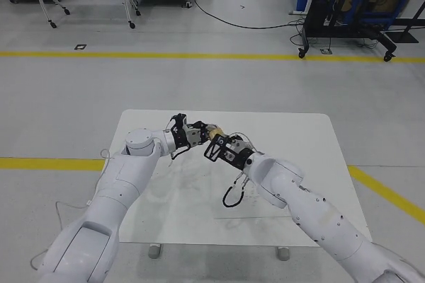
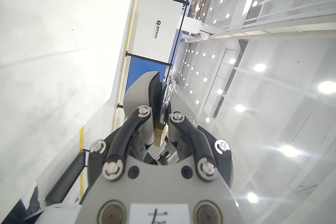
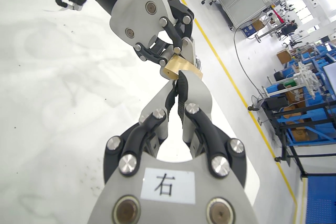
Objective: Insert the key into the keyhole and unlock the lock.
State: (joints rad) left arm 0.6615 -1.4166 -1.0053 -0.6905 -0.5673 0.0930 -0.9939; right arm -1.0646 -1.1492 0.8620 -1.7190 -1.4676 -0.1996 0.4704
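L gripper (image 2: pixel 163 97) is clamped tight on the brass lock (image 3: pixel 181 68), holding it up above the white table (image 1: pixel 297 145), approx mid-table toward the far edge. Just right of it, R gripper (image 3: pixel 178 88) touches the lock w/ its tips. Its pads are pressed almost together. Those fingers (image 3: pixel 195 88) cover the lock's end face, so the keyhole is hidden. Black cable loop (image 1: pixel 232 197) lies by the R arm. Yellow floor line (image 1: pixel 198 55) and wheeled rack (image 1: pixel 347 28) lie beyond the table. Each gripper base has a white sticker (image 3: pixel 168 185) w/ one character. Printed banner (image 2: pixel 155 30) stands behind.
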